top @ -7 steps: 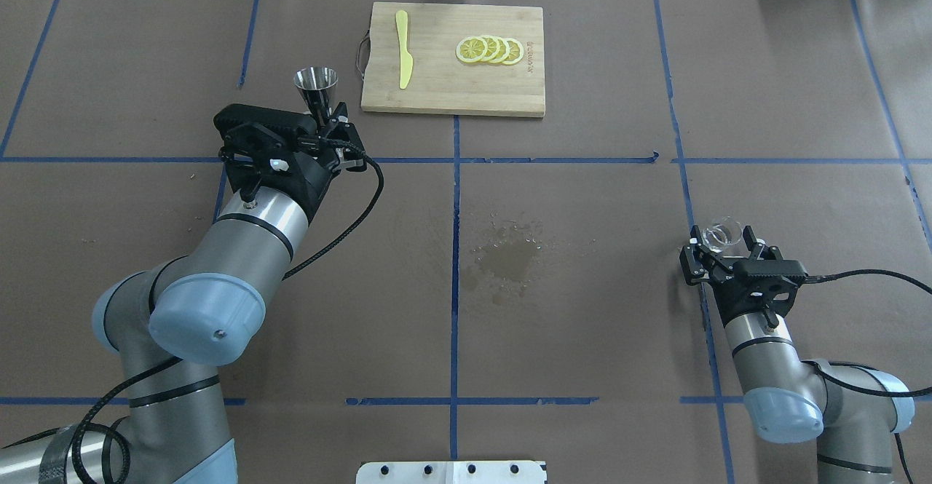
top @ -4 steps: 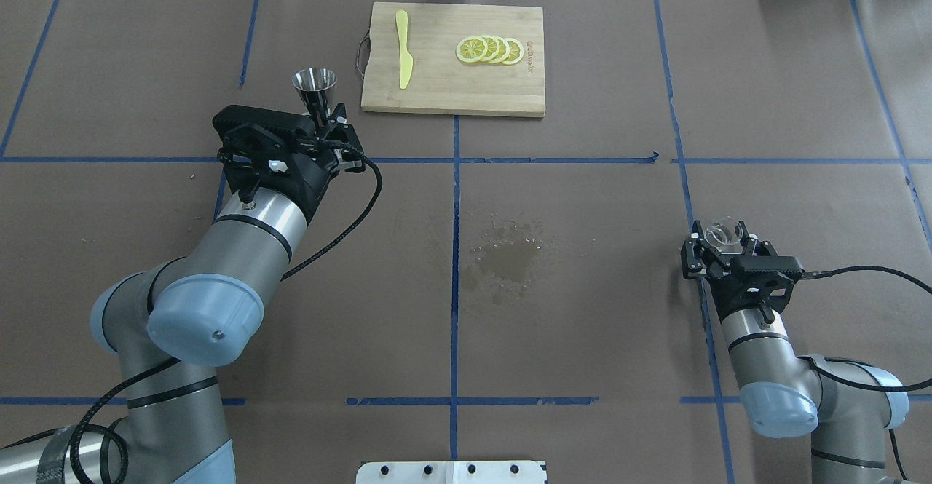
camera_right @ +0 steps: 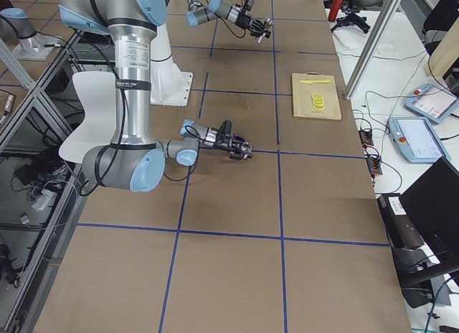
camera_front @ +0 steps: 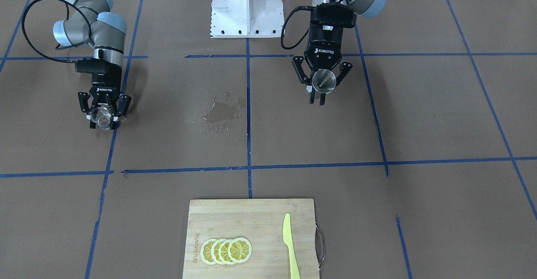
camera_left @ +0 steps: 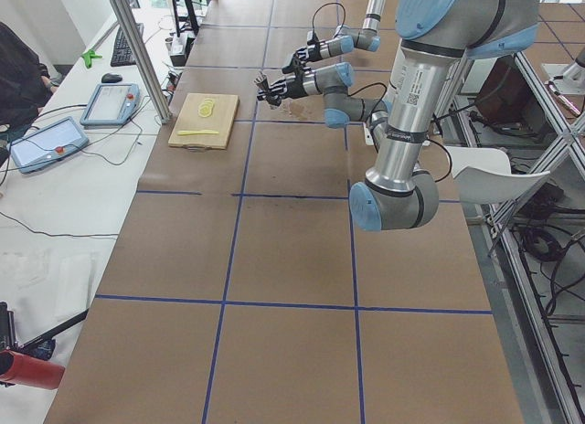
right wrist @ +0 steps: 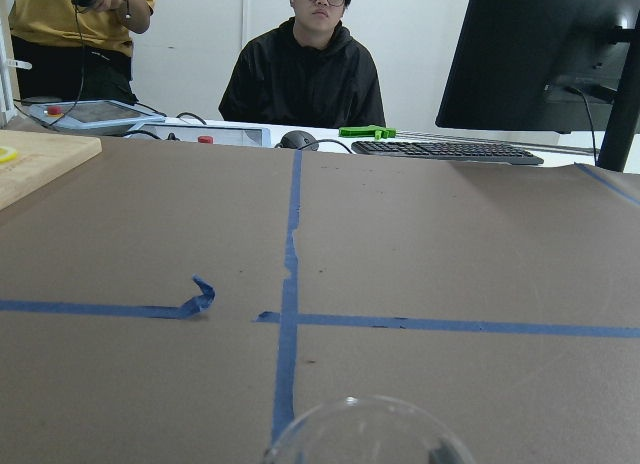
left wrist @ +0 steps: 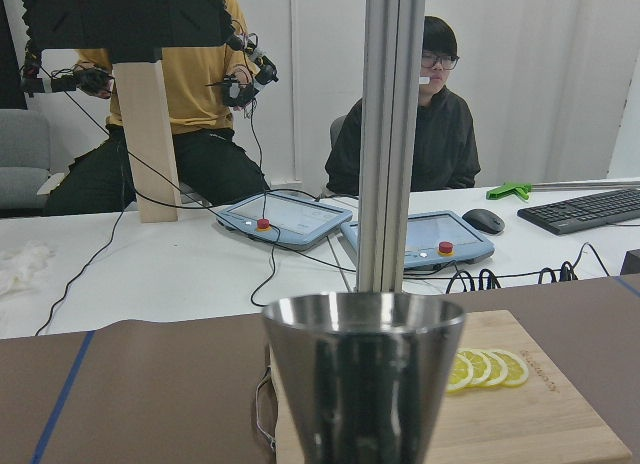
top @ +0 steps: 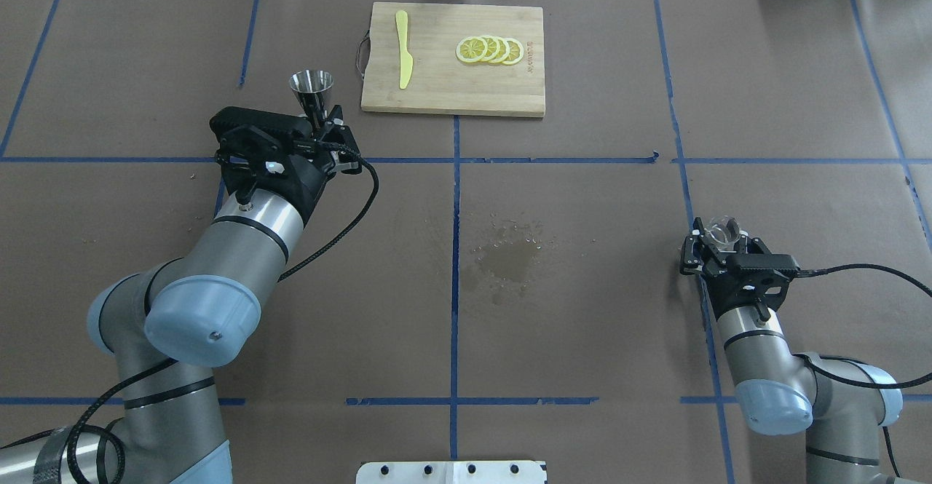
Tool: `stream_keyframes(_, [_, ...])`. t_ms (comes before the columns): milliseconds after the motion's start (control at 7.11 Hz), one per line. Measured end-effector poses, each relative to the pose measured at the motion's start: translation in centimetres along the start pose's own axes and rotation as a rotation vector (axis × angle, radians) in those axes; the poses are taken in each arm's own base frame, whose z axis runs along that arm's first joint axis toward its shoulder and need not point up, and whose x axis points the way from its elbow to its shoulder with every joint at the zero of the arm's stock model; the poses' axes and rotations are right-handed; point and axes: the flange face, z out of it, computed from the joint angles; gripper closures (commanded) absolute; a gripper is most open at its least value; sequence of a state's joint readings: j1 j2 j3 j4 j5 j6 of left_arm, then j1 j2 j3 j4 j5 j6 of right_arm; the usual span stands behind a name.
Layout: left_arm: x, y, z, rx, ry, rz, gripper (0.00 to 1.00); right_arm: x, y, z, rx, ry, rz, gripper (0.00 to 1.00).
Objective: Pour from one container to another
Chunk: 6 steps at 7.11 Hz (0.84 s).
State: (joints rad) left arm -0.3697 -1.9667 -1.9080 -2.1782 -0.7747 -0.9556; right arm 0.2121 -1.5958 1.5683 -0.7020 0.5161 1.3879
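Observation:
My left gripper is shut on the stem of a shiny steel cone cup, held upright above the table beside the board's near left corner. In the front view this gripper and steel cup are right of centre, and the steel cup fills the bottom of the left wrist view. My right gripper is closing on a small clear glass, low over the table at the right. The front view shows the glass between its fingers. Only the glass rim shows in the right wrist view.
A wet spill darkens the brown paper near the table's middle. At the far edge lies a wooden cutting board with lemon slices and a yellow knife. Operators sit beyond the far edge.
The right arm has drawn in and sunk slightly, now closing on the glass. The left gripper has shifted a little to the left with the steel cup.

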Motion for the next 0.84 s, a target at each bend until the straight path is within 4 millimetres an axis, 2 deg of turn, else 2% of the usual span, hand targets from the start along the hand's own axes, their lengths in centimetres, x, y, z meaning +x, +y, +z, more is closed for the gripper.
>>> stream_keyframes(281, [0.0,0.0,0.0,0.000,0.000,0.000,1.00,-0.4,-0.9,-0.2,-0.006,-0.021,0.014,1.00])
stream_keyframes(844, [0.3,0.4,-0.2,-0.007,0.007,0.001,1.00,-2.0,-5.0,-1.0,-0.006,-0.104,-0.044,1.00])
